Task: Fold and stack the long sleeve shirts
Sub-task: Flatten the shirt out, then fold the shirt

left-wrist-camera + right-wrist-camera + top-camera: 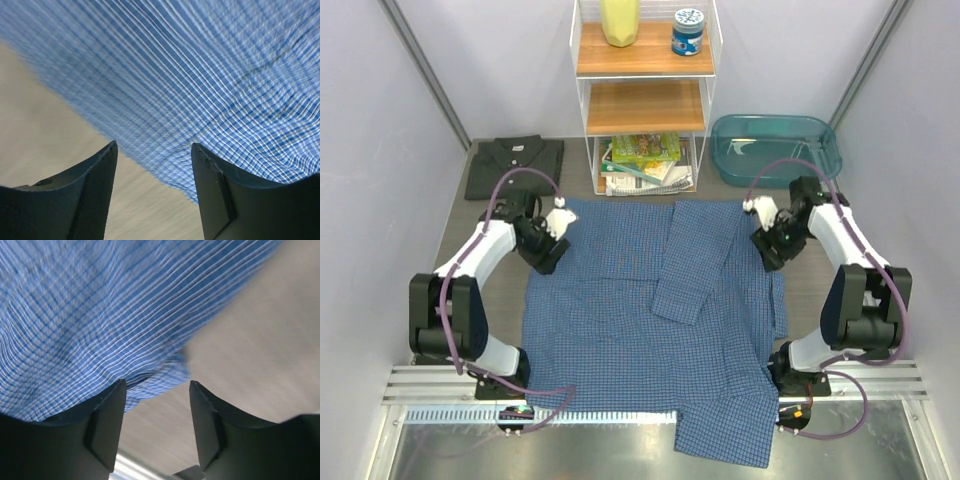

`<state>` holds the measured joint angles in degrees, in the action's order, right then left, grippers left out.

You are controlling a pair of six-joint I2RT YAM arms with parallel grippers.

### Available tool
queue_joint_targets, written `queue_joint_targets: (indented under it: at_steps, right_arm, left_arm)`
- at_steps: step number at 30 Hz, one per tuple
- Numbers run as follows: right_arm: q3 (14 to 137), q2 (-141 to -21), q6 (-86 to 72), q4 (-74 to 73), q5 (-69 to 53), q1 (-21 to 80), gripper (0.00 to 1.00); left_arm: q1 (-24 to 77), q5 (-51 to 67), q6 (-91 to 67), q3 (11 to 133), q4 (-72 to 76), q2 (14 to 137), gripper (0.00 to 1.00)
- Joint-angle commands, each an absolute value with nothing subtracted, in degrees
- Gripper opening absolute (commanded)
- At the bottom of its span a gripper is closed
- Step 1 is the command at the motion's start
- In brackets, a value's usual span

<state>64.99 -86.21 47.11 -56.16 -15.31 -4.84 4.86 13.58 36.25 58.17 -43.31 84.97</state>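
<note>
The blue checked shirt (640, 310) lies spread flat across the middle of the table, one sleeve folded over its right half and another part hanging over the near edge. The dark charcoal shirt (513, 165) lies folded at the back left. My left gripper (548, 258) is open just above the blue shirt's left edge; that edge (200, 100) shows in the left wrist view between and beyond the jaws. My right gripper (767, 255) is open over the shirt's right edge, and the cloth (100, 325) shows in the right wrist view. Neither gripper holds anything.
A white wire shelf (642, 95) stands at the back centre with a yellow item, a blue jar and packets on it. A teal plastic tub (775, 148) sits at the back right. A metal rail (650, 385) runs along the near edge.
</note>
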Motion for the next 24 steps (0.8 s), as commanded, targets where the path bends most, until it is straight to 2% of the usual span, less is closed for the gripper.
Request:
queue_joint_targets:
  at_steps: [1, 5, 9, 10, 12, 14, 17, 18, 20, 22, 24]
  right_arm:
    - [59.5, -89.4, 47.7, -53.5, -12.0, -4.8, 0.56]
    - [58.3, -94.5, 46.1, -46.2, -7.6, -4.8, 0.50]
    - [59.7, -99.2, 44.8, -39.9, -2.7, -4.8, 0.35]
    - [61.6, -100.8, 44.6, -39.2, -2.4, -4.8, 0.35]
    - [64.2, -101.6, 44.3, -40.4, -3.3, -4.7, 0.36]
    - [67.8, -100.1, 44.7, -44.9, -6.8, -4.8, 0.39]
    - [70.4, -94.0, 46.1, -51.3, -13.9, -4.7, 0.51]
    - [70.7, -92.2, 46.8, -52.6, -15.7, -4.5, 0.59]
    - [70.3, -87.0, 48.0, -55.3, -18.4, -3.3, 0.66]
    - [68.0, -83.9, 47.9, -54.8, -20.4, 0.8, 0.73]
    - [65.9, -80.5, 46.2, -52.6, -19.0, 6.8, 0.75]
  left_arm:
    - [4.9, 13.3, 35.5, 55.2, -44.7, 88.7, 0.60]
    - [2.3, 11.4, 34.5, 54.5, -42.2, 91.7, 0.56]
    - [-1.7, 9.0, 34.4, 56.2, -41.9, 95.4, 0.48]
    - [-2.5, 8.5, 34.2, 56.5, -42.0, 96.7, 0.44]
    - [-4.4, 9.5, 35.1, 57.6, -43.4, 97.6, 0.43]
    - [-5.1, 13.5, 35.7, 58.4, -44.7, 96.4, 0.46]
    - [-5.0, 20.3, 37.4, 58.9, -48.7, 92.0, 0.57]
    - [-5.1, 24.5, 37.4, 59.2, -49.6, 90.9, 0.62]
    - [-4.8, 26.9, 36.7, 60.3, -51.2, 88.6, 0.65]
    - [-4.6, 28.4, 36.8, 60.9, -51.7, 87.5, 0.71]
    - [-4.7, 28.7, 36.8, 60.9, -50.5, 85.3, 0.74]
